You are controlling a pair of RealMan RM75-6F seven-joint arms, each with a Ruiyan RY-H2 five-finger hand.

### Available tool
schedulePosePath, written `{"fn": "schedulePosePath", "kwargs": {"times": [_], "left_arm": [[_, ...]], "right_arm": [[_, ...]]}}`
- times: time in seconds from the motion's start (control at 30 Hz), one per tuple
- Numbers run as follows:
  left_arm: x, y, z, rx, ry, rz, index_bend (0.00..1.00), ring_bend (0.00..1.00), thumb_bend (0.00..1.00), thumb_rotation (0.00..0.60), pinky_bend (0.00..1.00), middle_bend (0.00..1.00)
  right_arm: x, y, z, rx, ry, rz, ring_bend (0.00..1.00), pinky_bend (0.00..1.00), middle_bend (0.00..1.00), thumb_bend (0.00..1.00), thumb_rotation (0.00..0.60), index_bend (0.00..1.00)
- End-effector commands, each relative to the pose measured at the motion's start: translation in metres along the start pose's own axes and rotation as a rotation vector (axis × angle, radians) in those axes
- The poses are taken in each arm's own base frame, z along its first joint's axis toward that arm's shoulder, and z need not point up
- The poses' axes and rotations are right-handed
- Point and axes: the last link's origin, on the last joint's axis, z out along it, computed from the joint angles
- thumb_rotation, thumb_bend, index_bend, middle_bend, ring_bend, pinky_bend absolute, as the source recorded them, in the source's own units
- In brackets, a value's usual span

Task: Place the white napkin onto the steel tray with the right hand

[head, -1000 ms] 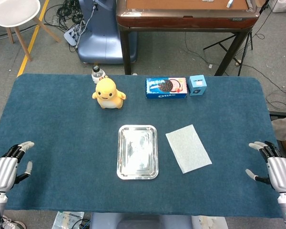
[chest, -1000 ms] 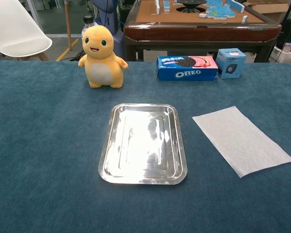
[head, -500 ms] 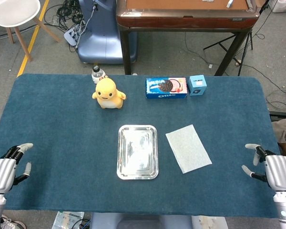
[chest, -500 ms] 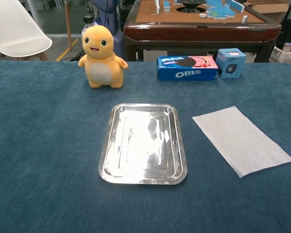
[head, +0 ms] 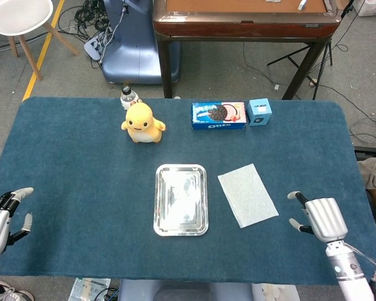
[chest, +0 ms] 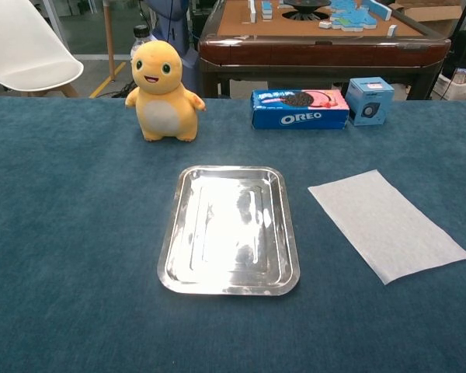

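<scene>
The white napkin (head: 247, 194) (chest: 388, 224) lies flat on the blue table, just right of the empty steel tray (head: 181, 199) (chest: 230, 230). In the head view my right hand (head: 319, 217) hovers over the table's front right, a short way right of the napkin's near corner, fingers apart and holding nothing. At the table's front left edge my left hand (head: 1, 216) is also empty with fingers spread. Neither hand appears in the chest view.
A yellow plush toy (head: 141, 123) (chest: 163, 92) stands at the back left of the tray. An Oreo box (head: 219, 115) (chest: 300, 108) and a small blue box (head: 259, 111) (chest: 370, 100) sit along the far edge. A bottle (head: 129, 97) stands behind the toy.
My right hand has moved left from the table's right edge toward the napkin. My left hand has drifted slightly left. Napkin and tray are unmoved.
</scene>
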Motion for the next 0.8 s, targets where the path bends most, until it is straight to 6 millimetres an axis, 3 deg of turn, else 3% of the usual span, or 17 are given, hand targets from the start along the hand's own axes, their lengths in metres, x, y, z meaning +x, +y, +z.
{"fn": "schedulePosePath", "kwargs": {"times": [0.03,0.27,0.43,0.8], "left_arm": [[0.0,-0.001,0.0,0.004,0.0,0.0,0.21,0.21,0.48,0.6,0.45,0.27],[0.003,-0.005,0.0,0.021,0.003,-0.004,0.21,0.22,0.48,0.6,0.45,0.27],[0.007,-0.008,0.0,0.042,0.02,0.0,0.21,0.22,0.48,0.6,0.37,0.28],[0.006,-0.011,0.001,0.057,0.009,0.005,0.21,0.22,0.48,0.6,0.36,0.28]], "right_arm": [[-0.008,-0.017,0.009,0.042,-0.034,-0.01,0.92,0.97,1.0,0.0,0.6,0.38],[-0.02,-0.038,0.018,0.1,-0.076,-0.034,1.0,1.0,1.0,0.0,0.6,0.38],[-0.03,-0.049,0.02,0.135,-0.097,-0.052,1.0,1.0,1.0,0.0,0.6,0.38],[-0.049,-0.057,0.021,0.167,-0.135,-0.085,1.0,1.0,1.0,0.0,0.6,0.38]]}}
